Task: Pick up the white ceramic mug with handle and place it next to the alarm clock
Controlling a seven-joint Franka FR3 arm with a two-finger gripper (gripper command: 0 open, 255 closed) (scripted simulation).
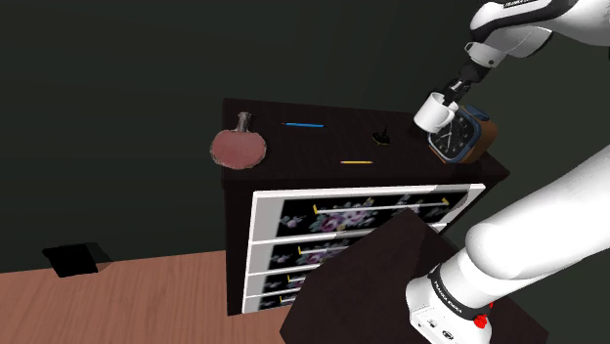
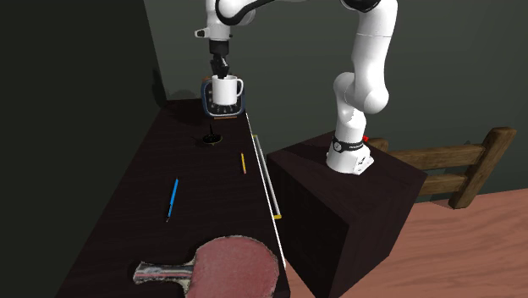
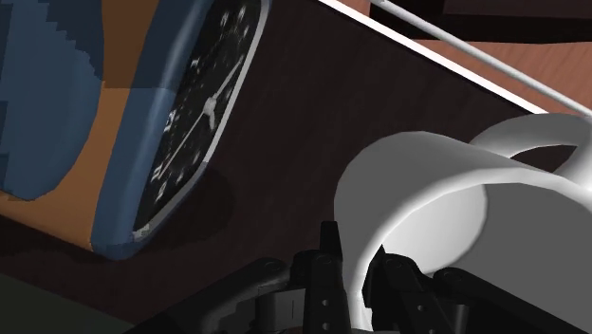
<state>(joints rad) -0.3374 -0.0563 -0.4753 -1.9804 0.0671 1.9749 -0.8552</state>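
The white mug (image 1: 431,111) hangs in the air above the dark dresser top (image 1: 313,151), just in front of the blue alarm clock (image 1: 457,137). My gripper (image 1: 456,90) is shut on the mug's rim from above. In the second exterior view the mug (image 2: 226,89) is held upright with its handle toward that view's right, covering part of the alarm clock (image 2: 209,106), under the gripper (image 2: 219,69). The wrist view has the fingers (image 3: 327,275) pinching the mug (image 3: 446,213) wall, with the alarm clock (image 3: 185,123) face close beside it.
On the dresser top lie a red table-tennis paddle (image 1: 238,147), a blue pen (image 1: 303,124), a yellow pencil (image 1: 355,161) and a small dark object (image 1: 382,138). The dresser's white drawer fronts (image 1: 342,239) face the stand (image 1: 391,283). A wooden rail (image 2: 448,161) stands behind the stand.
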